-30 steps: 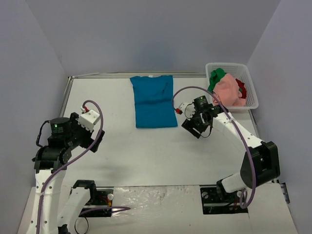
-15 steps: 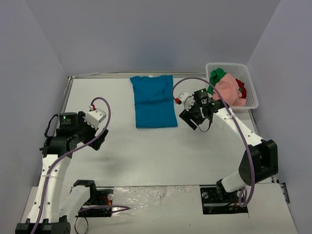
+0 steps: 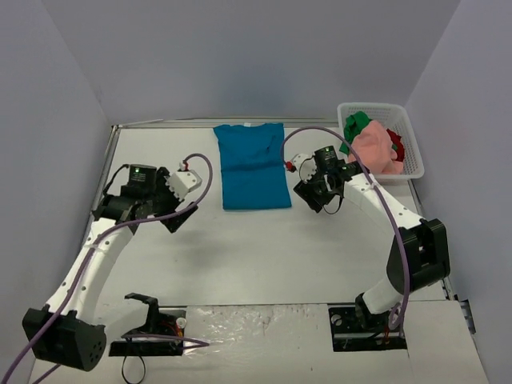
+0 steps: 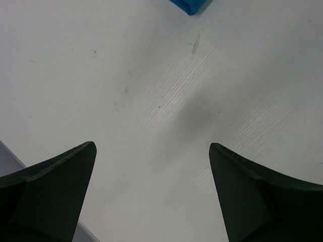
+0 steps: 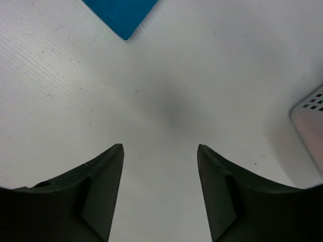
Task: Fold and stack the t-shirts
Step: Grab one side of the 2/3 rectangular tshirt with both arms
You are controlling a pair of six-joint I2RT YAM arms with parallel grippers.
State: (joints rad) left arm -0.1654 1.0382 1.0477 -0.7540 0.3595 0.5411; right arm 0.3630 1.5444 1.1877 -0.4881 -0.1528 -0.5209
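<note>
A teal-blue t-shirt (image 3: 252,164) lay flat, sleeves folded in, at the far middle of the table (image 3: 240,256) — soft, light cloth, likely best pinched at its near corners — while the left gripper (image 4: 151,146) and right gripper (image 5: 160,147) hovered either side, the left spread wide, the right about half open, both empty.

Soft, even light from overhead fills all three views, bright on the white table (image 3: 240,240) without hard glare. The top view is sharp from edge to edge, and its walls (image 3: 240,56) shade to a dimmer grey-blue in the upper corners. In both wrist views a faint, blurred grey shadow lies on the table near the centre of the frame, while the dark fingers (image 4: 45,196) in the bottom corners are underexposed and slightly soft.
</note>
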